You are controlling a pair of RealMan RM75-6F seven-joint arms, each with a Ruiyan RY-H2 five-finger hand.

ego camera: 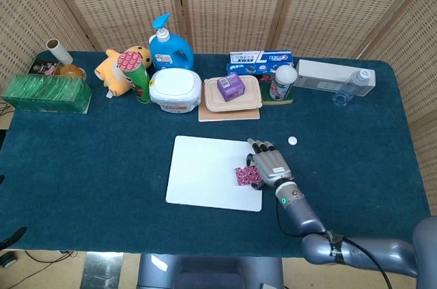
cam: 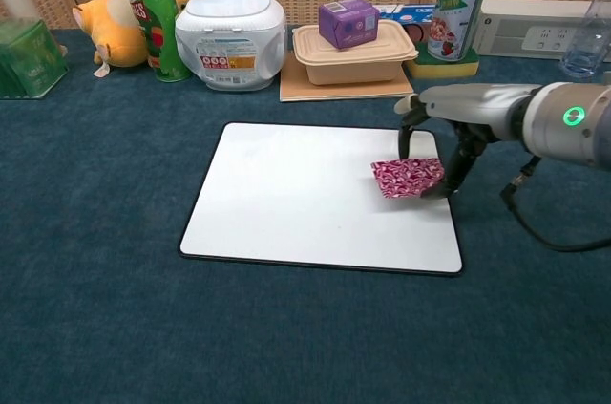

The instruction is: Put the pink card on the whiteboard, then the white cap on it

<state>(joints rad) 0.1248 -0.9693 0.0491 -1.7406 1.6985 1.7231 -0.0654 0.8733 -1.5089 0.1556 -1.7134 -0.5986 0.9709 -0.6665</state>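
Head view: right hand over the right edge of the whiteboard, fingers pointing away from the robot, gripping the pink card at its left side. Pink card above the board's right part, near the middle of the right edge; contact with the board not clear from here. White cap lying on the blue cloth just beyond and to the right of the hand, apart from it. Far ahead of the hand, along the table's back edge: a tan lunch box with a purple carton on its lid, a white tub, a blue detergent bottle, a green can. Well off to the hand's left, a green box. Left hand's dark fingertips just showing at the left edge.

Chest view: right hand seen side-on, fingers curved down, pinching the pink card by its right edge between thumb and fingers. Card tilted, its held edge raised, its lower edge touching or just above the whiteboard; cannot tell which. Card within the board's black rim, at the right side. Grey forearm running off to the right with a green light showing on it. Behind the hand, a cylindrical canister on a yellow sponge. White cap hidden in this view. Left hand out of this view.
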